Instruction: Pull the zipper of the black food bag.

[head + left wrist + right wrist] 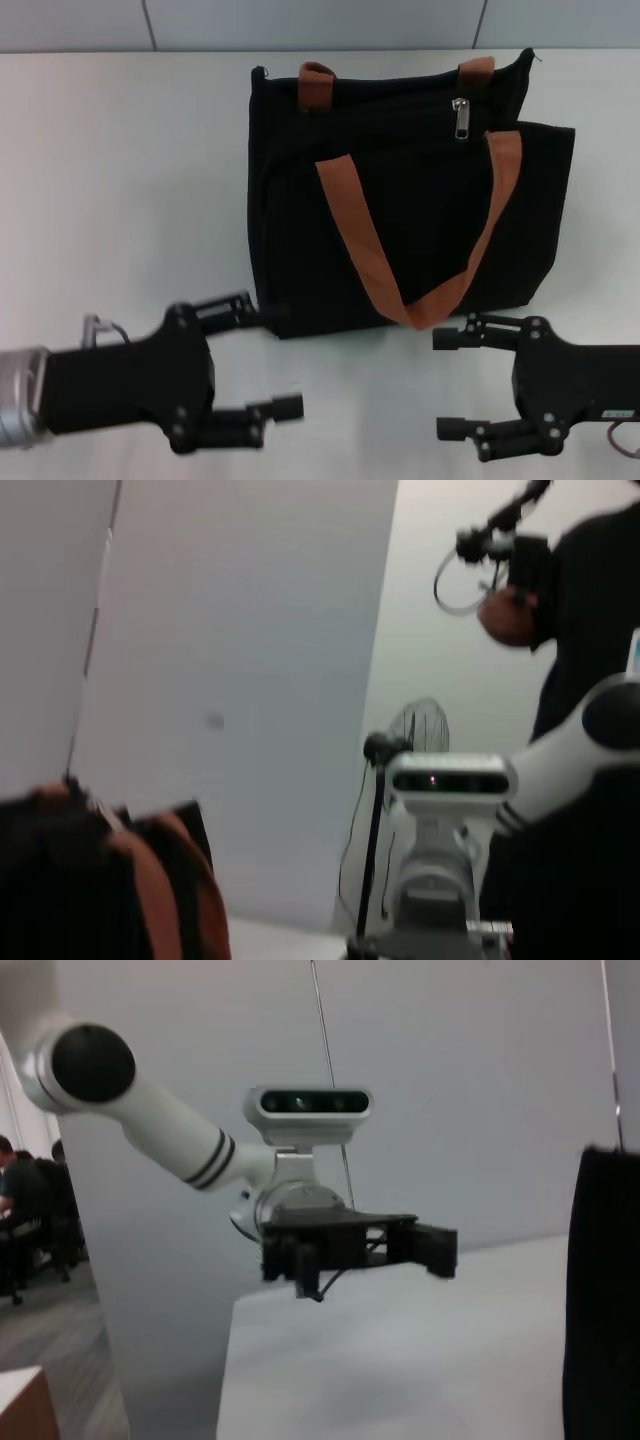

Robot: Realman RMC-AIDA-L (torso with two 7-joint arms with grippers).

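Draping orange-brown strap (362, 240) below zipper (461, 118).

No readable text, label or number anywhere — bag, arms and wall alike.

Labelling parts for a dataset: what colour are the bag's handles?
Orange-brown, against the black food bag; the handles show best in the head view.

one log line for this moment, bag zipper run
left gripper open near bag corner | right gripper open, near side | zipper untouched | black food bag on table
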